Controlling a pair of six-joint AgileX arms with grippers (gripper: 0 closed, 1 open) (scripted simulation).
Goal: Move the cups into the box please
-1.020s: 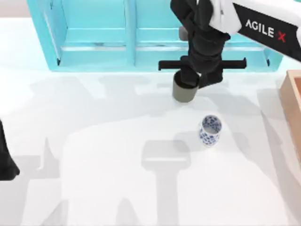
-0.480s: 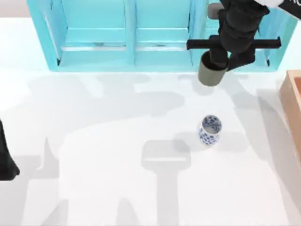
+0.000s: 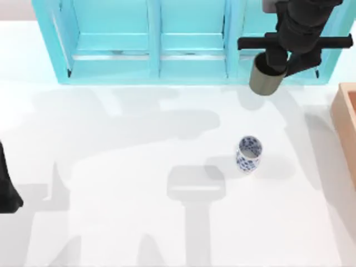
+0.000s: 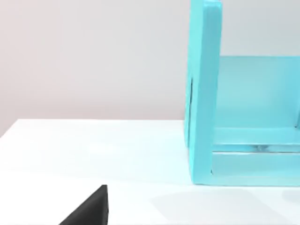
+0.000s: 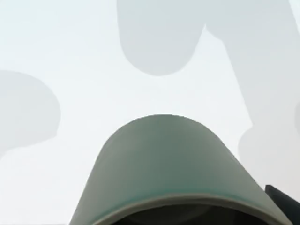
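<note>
Your right gripper has carried the olive-grey cup further right toward the box, jaws pinching its rim, clear of the table. It's a plain cylinder. Two cups: the white, blue-flowered one stands mid-table. One box at the right edge. Your left arm sits parked far left.

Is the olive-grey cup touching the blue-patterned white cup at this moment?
Apart. The top view shows the olive-grey cup held up by the right gripper near the turquoise shelf, with bare table between it and the white cup.
</note>
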